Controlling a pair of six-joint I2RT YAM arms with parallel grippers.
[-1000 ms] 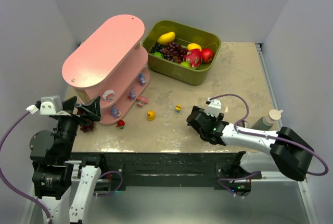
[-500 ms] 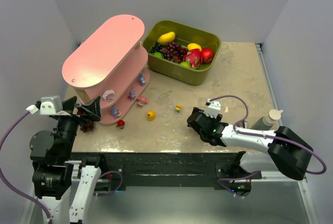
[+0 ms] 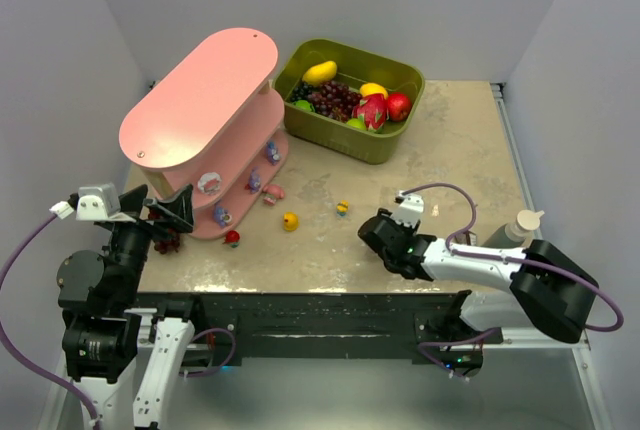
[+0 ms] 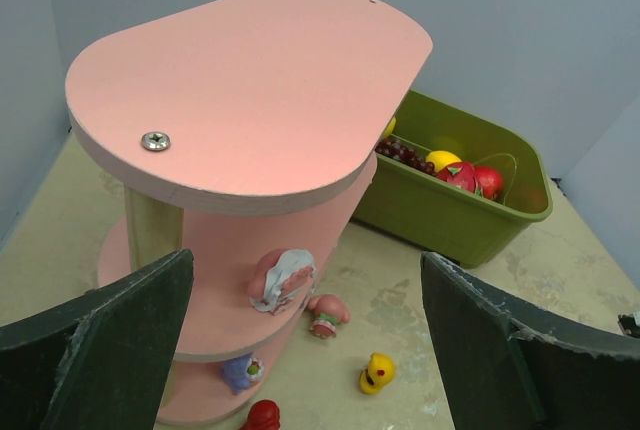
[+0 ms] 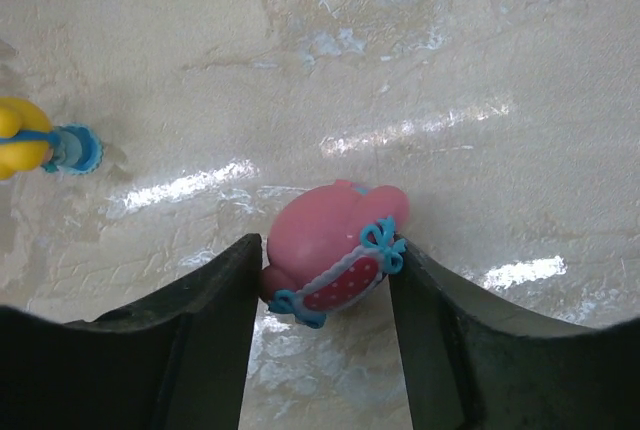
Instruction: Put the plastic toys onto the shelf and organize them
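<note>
The pink three-tier shelf [image 3: 200, 100] stands at the back left and fills the left wrist view [image 4: 250, 80]. Small toys sit on its lower tiers: a pink-white one [image 4: 283, 278] and a purple one [image 4: 240, 370]. On the table lie a pink toy [image 3: 273, 193], a yellow toy [image 3: 290, 221], a red toy [image 3: 232, 239] and a tiny yellow-blue toy [image 3: 343, 208]. My right gripper [image 3: 370, 234] is shut on a pink toy with blue bows [image 5: 330, 260], low over the table. My left gripper [image 3: 170, 212] is open and empty, near the shelf's front end.
An olive-green bin [image 3: 395, 135] of larger fruits stands behind the toys, right of the shelf. A dark red grape bunch [image 3: 165, 242] lies under my left gripper. A squeeze bottle [image 3: 515, 228] stands at the right edge.
My right gripper has closed in place. The left arm and the loose toys have not moved.
</note>
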